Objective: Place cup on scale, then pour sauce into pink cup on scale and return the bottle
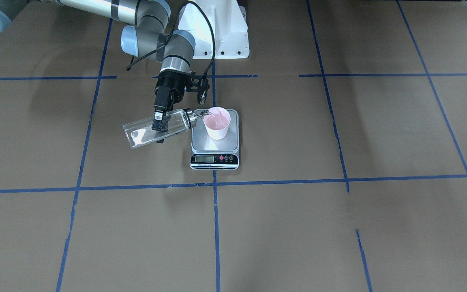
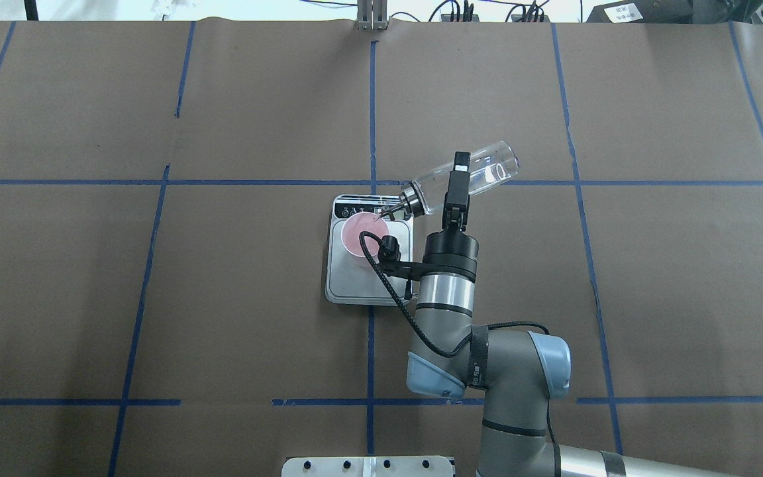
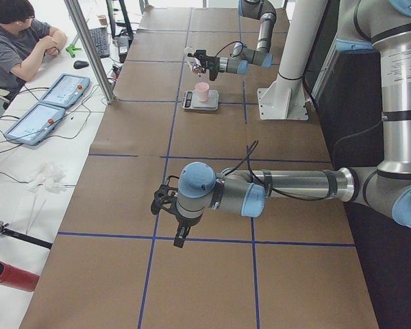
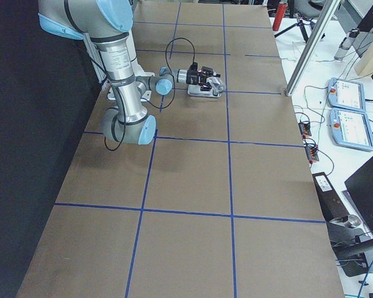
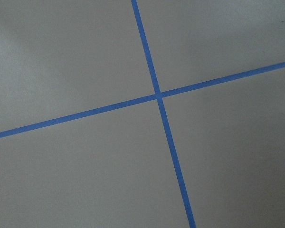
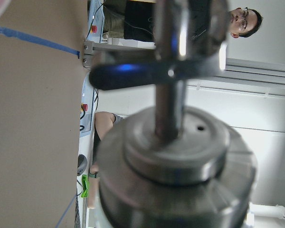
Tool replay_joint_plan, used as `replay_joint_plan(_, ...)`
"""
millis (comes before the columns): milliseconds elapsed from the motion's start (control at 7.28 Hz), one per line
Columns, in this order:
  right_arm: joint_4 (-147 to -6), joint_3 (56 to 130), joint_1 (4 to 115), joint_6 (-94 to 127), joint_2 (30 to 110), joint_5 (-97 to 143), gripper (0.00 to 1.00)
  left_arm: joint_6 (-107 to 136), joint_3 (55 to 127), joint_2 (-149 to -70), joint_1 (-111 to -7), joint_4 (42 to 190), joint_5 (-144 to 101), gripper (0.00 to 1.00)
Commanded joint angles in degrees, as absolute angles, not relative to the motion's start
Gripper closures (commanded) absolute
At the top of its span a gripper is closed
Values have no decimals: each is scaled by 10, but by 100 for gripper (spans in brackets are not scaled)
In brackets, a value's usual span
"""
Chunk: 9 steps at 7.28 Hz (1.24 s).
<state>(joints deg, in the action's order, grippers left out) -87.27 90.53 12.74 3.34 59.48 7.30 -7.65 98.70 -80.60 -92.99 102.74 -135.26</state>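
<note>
The pink cup [image 1: 217, 123] stands upright on the steel platform of the scale [image 1: 201, 142], near its display end. My right gripper [image 1: 158, 121] is shut on the clear glass bottle [image 1: 144, 133], which lies tilted almost flat. Its silver spout [image 1: 196, 117] reaches over the cup's rim. From overhead, the bottle [image 2: 484, 172] slopes down to the cup [image 2: 360, 235], and clear sauce [image 1: 138, 138] shows inside the glass. The right wrist view is filled by the blurred metal cap [image 6: 175, 156]. My left gripper [image 3: 166, 203] hangs over bare table far from the scale; I cannot tell its state.
Brown paper with blue tape lines [image 5: 156, 95] covers the table. The robot's white base [image 1: 217, 28] stands behind the scale. A seated person [image 3: 20, 41], two tablets [image 3: 44, 110] and cables are on a side bench beyond the table's edge.
</note>
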Motion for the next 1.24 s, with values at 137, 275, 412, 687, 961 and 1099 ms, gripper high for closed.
replay_joint_plan(137,-869,905,127,40,595,74,100,-76,987,-806,-930,1027,-1353,0)
replay_joint_plan(275,-846,907,124,46,595,79,100,-76,987,-806,-930,1027,-1353,0)
replay_joint_plan(412,-779,905,122,46,601,93,100,-77,987,-806,-930,1027,-1353,0)
replay_joint_plan(687,-658,908,122,46,605,137,100,-77,987,-806,-930,1028,-1353,0)
replay_joint_plan(961,-559,908,125,136,613,194,100,-78,987,-806,-930,1028,-1353,0)
replay_joint_plan(1099,-556,913,126,206,615,237,100,-78,987,-806,-930,1028,-1353,0)
